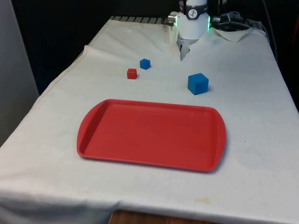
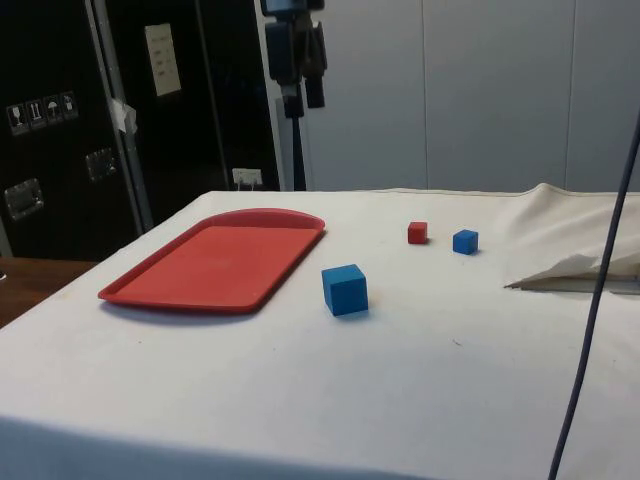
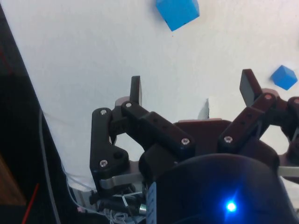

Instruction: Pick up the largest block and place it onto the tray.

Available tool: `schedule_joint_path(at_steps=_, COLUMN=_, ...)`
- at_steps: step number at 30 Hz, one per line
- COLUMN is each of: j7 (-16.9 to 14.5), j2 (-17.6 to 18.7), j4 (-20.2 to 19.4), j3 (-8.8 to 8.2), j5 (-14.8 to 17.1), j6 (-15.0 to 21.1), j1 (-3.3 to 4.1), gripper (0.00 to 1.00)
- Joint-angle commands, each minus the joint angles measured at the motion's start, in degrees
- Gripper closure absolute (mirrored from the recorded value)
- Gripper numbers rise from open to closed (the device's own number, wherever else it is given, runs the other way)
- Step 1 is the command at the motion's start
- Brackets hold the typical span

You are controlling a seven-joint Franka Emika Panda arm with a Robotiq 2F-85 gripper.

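Observation:
The largest block is a blue cube (image 1: 198,83) standing on the white cloth just beyond the far right corner of the red tray (image 1: 93,135). In the side view this cube (image 2: 345,289) sits beside the tray (image 2: 150,280), a short gap from its rim. My gripper (image 3: 192,88) hangs open above the cloth near the robot's end of the table, with nothing between its fingers (image 3: 135,89). The big blue cube (image 3: 177,13) lies well ahead of the fingertips. The tray has nothing on it.
A small blue cube (image 1: 145,64) and a small red cube (image 1: 131,73) sit close together beyond the tray, toward the front view's left. The small blue cube (image 3: 283,77) shows beside one finger. The cloth bunches up in folds (image 2: 580,270) near the robot's base.

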Motion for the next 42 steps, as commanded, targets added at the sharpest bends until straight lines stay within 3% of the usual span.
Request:
schedule_joint_path(at_steps=1, j7=0.2, j2=0.1, j4=-0.9, j3=0.11, j5=0.3, j6=1.5, j1=0.06, gripper=0.00)
schedule_joint_path(at_steps=15, j7=1.4, j2=0.9, j4=-6.9, j3=1.89, j5=0.7, j6=10.7, j1=0.11, gripper=0.00)
schedule_joint_path(at_steps=16, j7=0.9, j2=0.9, j4=-6.2, j3=1.72, j5=0.7, j6=9.2, j1=0.00, gripper=0.00)
schedule_joint_path(at_steps=18, j7=1.7, j2=1.0, j4=-8.3, j3=2.41, j5=0.7, j6=12.7, j1=0.11, gripper=0.00)
schedule_joint_path(at_steps=22, j7=1.8, j2=1.4, j4=-9.9, j3=2.81, j5=0.6, j6=15.0, j1=0.06, gripper=0.00)
schedule_joint_path(at_steps=31, j7=0.6, j2=2.1, j4=-12.4, j3=2.69, j5=1.1, j6=18.0, j1=-0.06, gripper=0.00)
schedule_joint_path(at_steps=32, j7=1.0, j2=2.1, j4=-11.8, j3=2.81, j5=0.7, j6=17.0, j1=-0.11, gripper=0.00)
schedule_joint_path(at_steps=34, j7=0.3, j2=2.5, j4=-13.1, j3=2.69, j5=1.4, j6=19.3, j1=-0.06, gripper=0.00)
schedule_joint_path(at_steps=42, j7=-0.3, j2=4.5, j4=-13.5, j3=2.75, j5=1.0, j6=21.1, j1=-0.29, gripper=0.00)
